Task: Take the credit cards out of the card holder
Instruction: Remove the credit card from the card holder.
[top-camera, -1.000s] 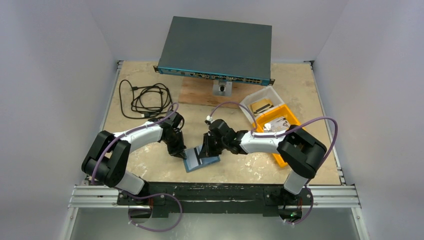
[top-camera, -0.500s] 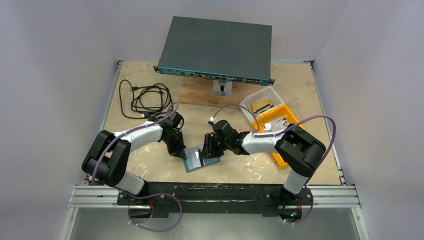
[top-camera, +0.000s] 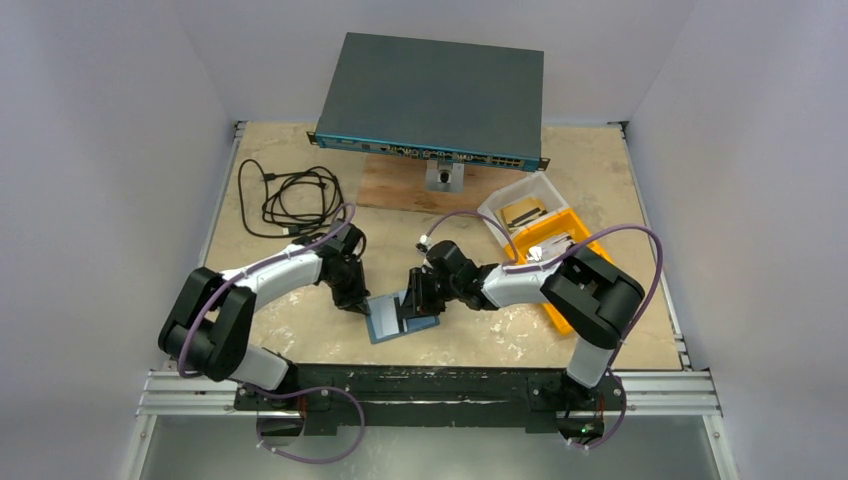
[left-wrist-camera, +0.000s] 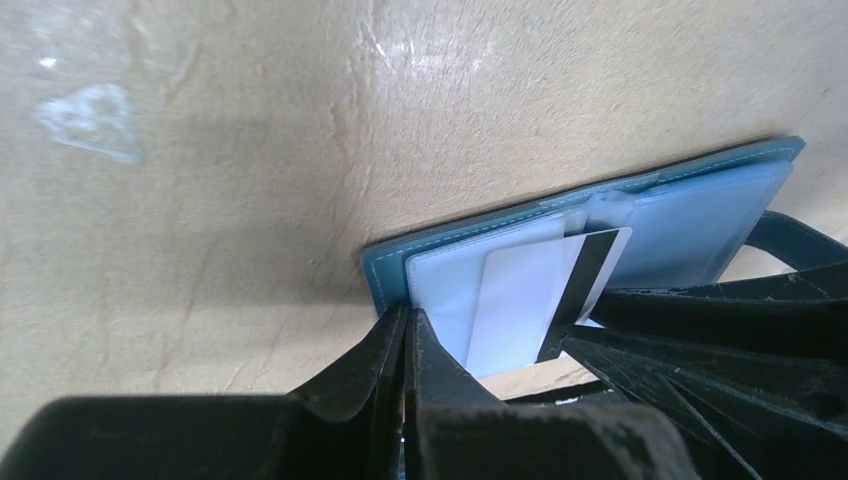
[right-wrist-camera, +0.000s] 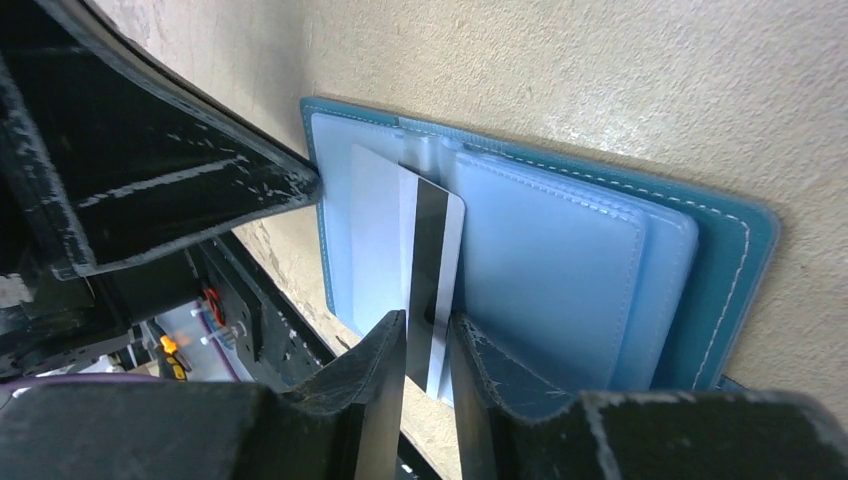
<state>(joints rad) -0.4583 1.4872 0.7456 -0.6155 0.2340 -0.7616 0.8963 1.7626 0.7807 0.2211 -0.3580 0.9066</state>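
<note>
The teal card holder (top-camera: 400, 318) lies open and flat near the table's front edge. In the left wrist view the card holder (left-wrist-camera: 700, 200) shows clear pockets, and a pale credit card (left-wrist-camera: 520, 300) with a black stripe sticks partly out of one. My left gripper (left-wrist-camera: 408, 320) is shut, its tips pressed on the holder's left edge (top-camera: 357, 305). My right gripper (right-wrist-camera: 428, 330) hovers over the card (right-wrist-camera: 380, 230) with its jaws parted narrowly and the card's striped end showing in the gap. It sits at the holder's right side (top-camera: 410, 300).
A network switch (top-camera: 435, 95) on a wooden board (top-camera: 400, 185) fills the back. A coiled black cable (top-camera: 290, 195) lies at back left. A clear tub (top-camera: 525, 205) and an orange bin (top-camera: 575, 228) with cards stand to the right.
My right arm has lowered slightly over the card holder. The left arm and the holder have stayed where they were.
</note>
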